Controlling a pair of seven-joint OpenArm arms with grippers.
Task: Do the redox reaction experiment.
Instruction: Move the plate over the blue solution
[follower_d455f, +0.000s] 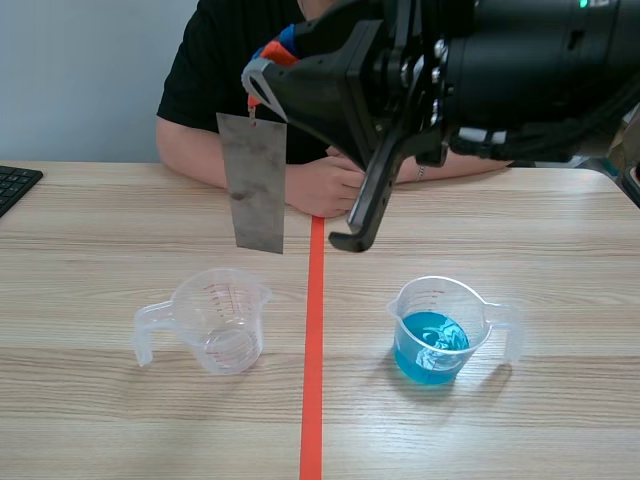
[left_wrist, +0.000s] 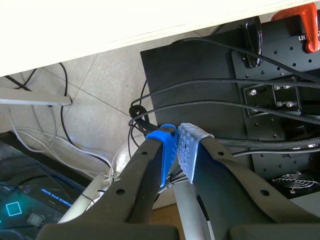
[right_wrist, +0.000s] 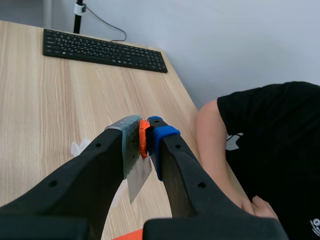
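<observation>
Across your surface (follower_d455f: 100, 420) a person (follower_d455f: 235, 60) in a black shirt sits with forearms resting on the far edge and a hand (follower_d455f: 330, 185) just at the head of the orange-red tape line (follower_d455f: 312, 360). A black keyboard (follower_d455f: 15, 185) lies at the far left edge. On the near side, two clear measuring cups stand well apart, one on each side of the tape. The left cup (follower_d455f: 215, 322) holds no liquid that shows. The right cup (follower_d455f: 438, 330) is partly filled with blue liquid (follower_d455f: 430, 348).

Your right arm (follower_d455f: 500, 60) is raised and reaches across the top of the scene, past the tape line, toward the left. Its right claw (right_wrist: 143, 131) is pinching a small orange tab (right_wrist: 144, 142), and from this a dull grey metal sheet (follower_d455f: 253, 185) hangs nearly upright in the air. The sheet is clear of the surface, higher than the left cup and in front of the person's forearm.

Your left claw (left_wrist: 177, 147) is pressed together on nothing, its pads touching. It hangs below the surface's edge, facing the floor (left_wrist: 90, 95), black cables (left_wrist: 200, 105) and a black panel (left_wrist: 210, 75).
</observation>
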